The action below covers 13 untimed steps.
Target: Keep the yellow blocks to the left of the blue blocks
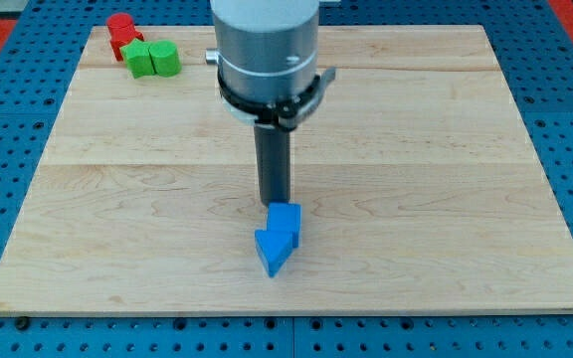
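Two blue blocks lie touching near the view's bottom centre: a blue cube-like block (286, 222) and a blue pointed block (272, 250) just below and left of it. My tip (275, 202) stands right at the upper edge of the blue cube-like block, seemingly touching it. No yellow block shows in the view; the arm's grey body (266, 50) hides part of the board's top centre.
Two green blocks (153, 59) sit side by side at the view's top left, with red blocks (121, 32) just above and left of them. The wooden board (466, 199) lies on a blue perforated table.
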Each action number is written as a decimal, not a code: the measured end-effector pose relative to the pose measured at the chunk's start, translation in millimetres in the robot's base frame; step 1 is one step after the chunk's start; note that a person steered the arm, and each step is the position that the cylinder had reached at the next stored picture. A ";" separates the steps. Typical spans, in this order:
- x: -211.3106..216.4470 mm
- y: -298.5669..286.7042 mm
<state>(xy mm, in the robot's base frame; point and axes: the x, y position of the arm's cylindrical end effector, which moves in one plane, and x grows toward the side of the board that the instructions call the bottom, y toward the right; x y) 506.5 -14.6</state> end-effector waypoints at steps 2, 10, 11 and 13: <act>-123.6 47.5; -164.1 -9.3; -127.9 -9.3; -62.5 -42.4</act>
<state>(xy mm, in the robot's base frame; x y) 444.0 -57.0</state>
